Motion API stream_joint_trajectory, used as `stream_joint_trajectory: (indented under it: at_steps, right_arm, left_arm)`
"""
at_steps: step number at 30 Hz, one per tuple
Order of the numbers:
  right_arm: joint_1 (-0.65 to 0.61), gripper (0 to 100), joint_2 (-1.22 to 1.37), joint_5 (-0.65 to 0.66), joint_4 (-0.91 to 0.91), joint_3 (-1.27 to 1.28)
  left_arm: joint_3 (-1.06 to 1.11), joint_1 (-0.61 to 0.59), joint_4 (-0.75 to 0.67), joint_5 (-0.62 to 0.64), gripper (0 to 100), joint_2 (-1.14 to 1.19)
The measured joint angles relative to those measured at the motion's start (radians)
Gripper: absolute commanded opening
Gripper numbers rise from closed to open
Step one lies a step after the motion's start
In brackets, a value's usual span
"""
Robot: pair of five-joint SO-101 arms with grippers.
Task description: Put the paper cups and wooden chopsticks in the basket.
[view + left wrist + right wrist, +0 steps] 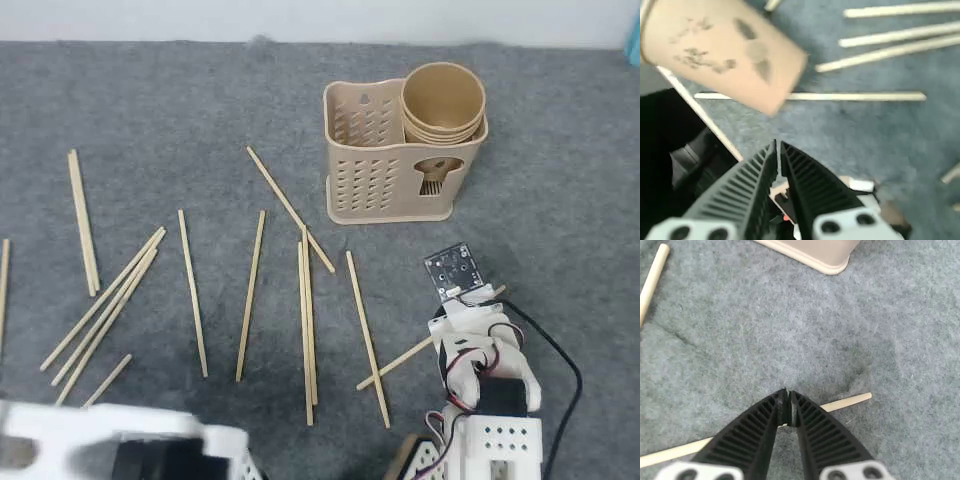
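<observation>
Just above a pale wooden chopstick [845,402] on the grey felt surface [740,330], the right tool [789,399] sits closed; the left tool [778,147] is narrow, nearly shut.

A grey felt cover [150,120] lies over the table, its nap fuzzy and faintly mottled. In the right wrist view a thin dark crease [675,337] runs slantwise across the felt. Beyond the cover's far edge a pale strip [300,18] runs along the back. A small teal object [634,40] sits at one far corner, cut off by the frame.
</observation>
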Motion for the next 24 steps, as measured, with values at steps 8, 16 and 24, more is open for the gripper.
stream_joint_trajectory:
  at_steps: [8,16,24]
  right_arm:
    - [0.000,0.9,0.000,0.017,0.000,0.000]
    - [-0.002,0.9,0.000,0.018,0.000,0.000]
    - [-0.002,0.9,0.000,0.028,0.026,0.000]
  left_arm:
    - [-0.173,-0.218,-0.063,0.003,1,0.364]
    - [-0.384,-0.261,-0.071,0.003,1,0.695]
    - [-0.529,-0.137,-0.078,0.002,1,0.875]
